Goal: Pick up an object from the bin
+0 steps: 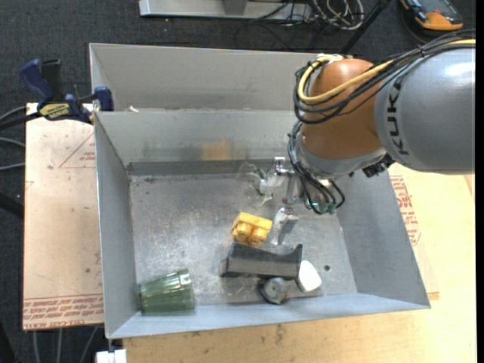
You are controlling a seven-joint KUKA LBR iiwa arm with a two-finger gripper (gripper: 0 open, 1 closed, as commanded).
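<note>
This looks like a robotics lab or test workshop. An industrial arm [423, 112] marked KUKA, strung with yellow and black wiring [308, 89], reaches from the right over a grey metal bin [113, 225]. Dark carpet floor [45, 21] surrounds it. At the far side lie loose cables [340, 2], a metal stand base [219, 4] and an orange-and-black device [431, 10].

On my feed I've got the rounded silver-grey metal arm link [442, 108], with black KUKA lettering [394, 119] down its side. The wrist wears a glossy orange dome-shaped cover [340, 112], and a bundle of yellow and black cables [308, 89] loops across it. Below that, dark and green wires [324, 199] curl beside the slim bare-metal claw [285, 225].
</note>
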